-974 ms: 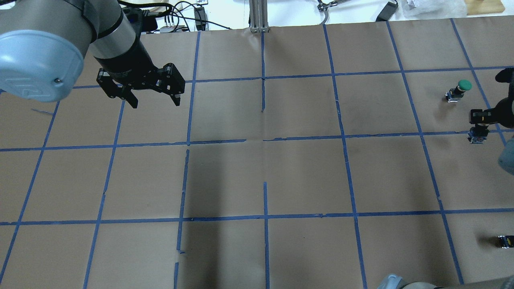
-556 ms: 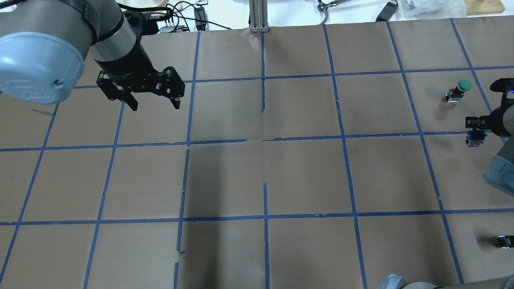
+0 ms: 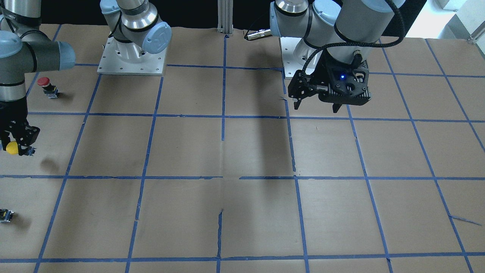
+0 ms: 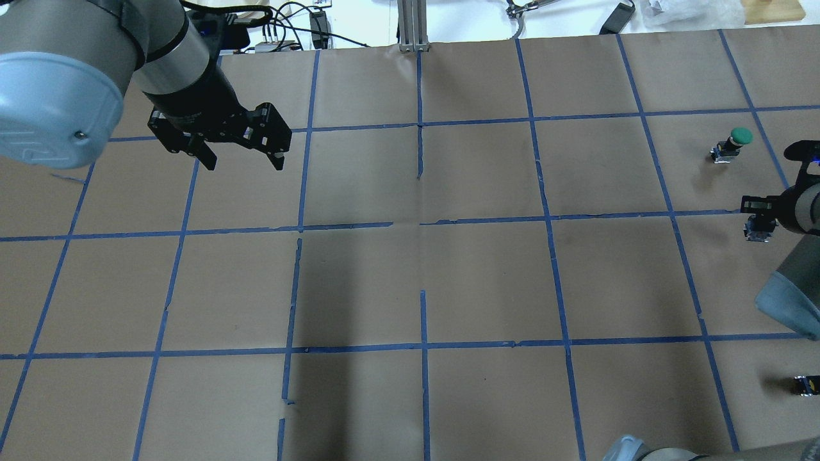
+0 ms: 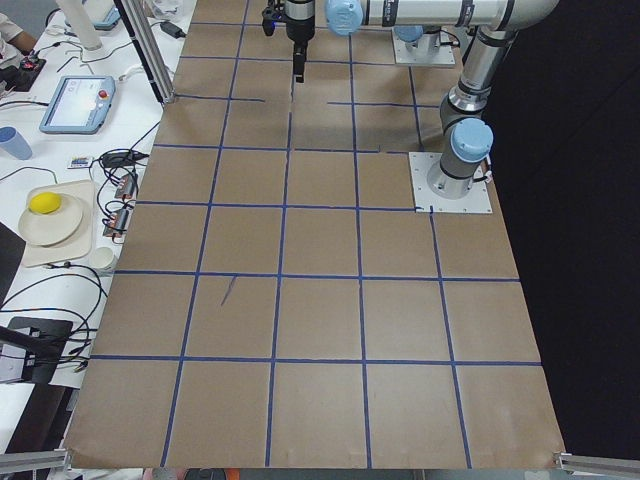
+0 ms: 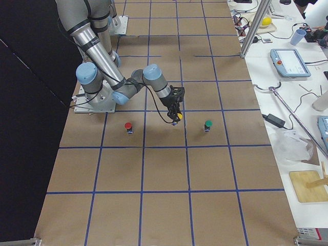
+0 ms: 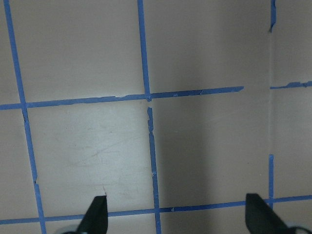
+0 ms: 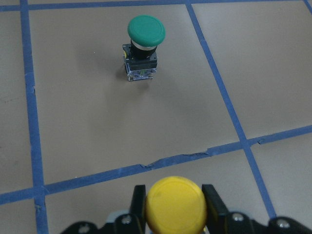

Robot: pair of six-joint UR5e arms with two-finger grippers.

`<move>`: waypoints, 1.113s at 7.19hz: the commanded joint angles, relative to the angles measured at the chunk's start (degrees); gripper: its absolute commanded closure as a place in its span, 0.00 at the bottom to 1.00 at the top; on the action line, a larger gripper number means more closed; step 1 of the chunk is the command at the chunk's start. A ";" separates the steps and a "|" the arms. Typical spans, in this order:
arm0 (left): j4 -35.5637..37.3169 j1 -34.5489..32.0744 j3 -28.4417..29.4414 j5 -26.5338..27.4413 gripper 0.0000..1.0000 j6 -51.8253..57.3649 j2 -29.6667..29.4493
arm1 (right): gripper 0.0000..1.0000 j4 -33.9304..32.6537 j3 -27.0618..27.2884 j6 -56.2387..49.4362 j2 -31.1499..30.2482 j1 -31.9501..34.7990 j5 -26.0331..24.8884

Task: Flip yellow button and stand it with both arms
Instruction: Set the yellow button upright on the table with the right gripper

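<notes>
The right gripper point(image 3: 19, 146) is pinching the yellow button point(image 8: 175, 204) between its two fingers point(image 8: 138, 201), at the far right end of the table point(image 4: 487, 282). The button hangs clear of the paper, with a shadow lying apart from it in the front view. Its cap faces the wrist camera, and its body is mostly hidden. A green button point(image 8: 145, 48) stands upright just beyond it, and a red button point(image 3: 45, 84) stands on the near side. The left gripper point(image 4: 243, 163) hovers over the other half of the table, spread wide and empty. The pickup looks done, and setting the button down is likely the step now in hand. The next move calls for the right gripper to lower the button to the table and let it go.
</notes>
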 commanded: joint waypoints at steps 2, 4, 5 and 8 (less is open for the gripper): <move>0.05 -0.10 -4.89 0.12 0.00 0.03 5.18 | 0.96 -7.58 3.51 7.82 0.59 -0.02 -1.87; 0.23 -0.19 -6.84 0.04 0.00 0.12 5.28 | 0.95 -9.86 3.51 13.51 2.43 -0.37 -4.40; 0.40 -0.02 -6.76 -0.05 0.00 0.21 4.85 | 0.94 -10.14 3.51 13.71 2.87 -0.37 -4.59; 4.10 -0.02 -7.02 0.04 0.00 0.03 4.23 | 0.88 -10.40 3.51 15.03 3.58 -0.46 -5.90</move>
